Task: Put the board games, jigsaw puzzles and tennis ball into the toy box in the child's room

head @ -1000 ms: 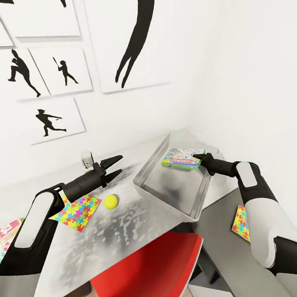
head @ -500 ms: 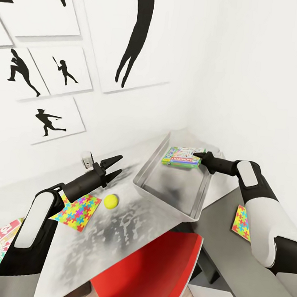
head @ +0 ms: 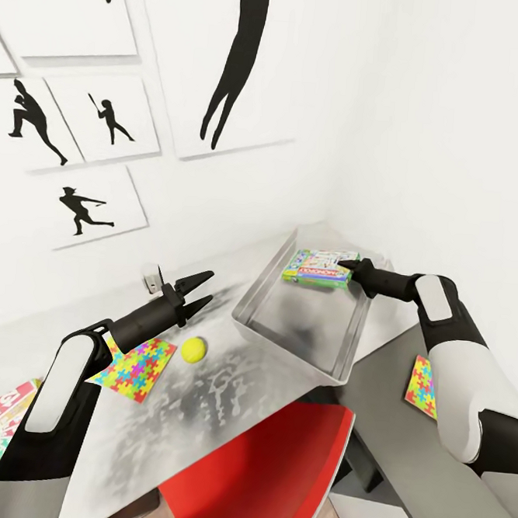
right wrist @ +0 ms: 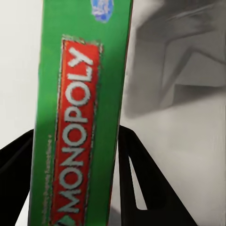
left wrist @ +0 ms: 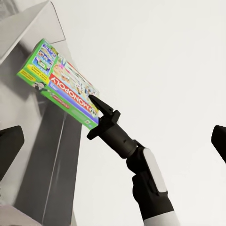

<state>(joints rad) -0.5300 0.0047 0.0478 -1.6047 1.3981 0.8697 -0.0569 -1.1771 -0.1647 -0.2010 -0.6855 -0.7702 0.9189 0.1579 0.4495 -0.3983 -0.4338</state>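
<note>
Nearby, a thin jigsaw puzzle (head: 132, 368) and a fuzzy tennis ball (head: 194, 350) lie on the marbled desk (head: 225, 389) by the spread, empty left gripper (head: 200, 290). Farther, the right gripper (head: 353, 271) pinches the Monopoly box (head: 317, 267) by its narrow edge over the toy box (head: 300, 326)'s far end; likely light, stiff, slick card.

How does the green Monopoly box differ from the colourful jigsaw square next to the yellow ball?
The green Monopoly box is held in the right gripper above the grey tray; the multicoloured jigsaw square lies flat on the marbled table. The box is thick and printed, the jigsaw thin and patterned in pieces. Both are brightly coloured.
</note>
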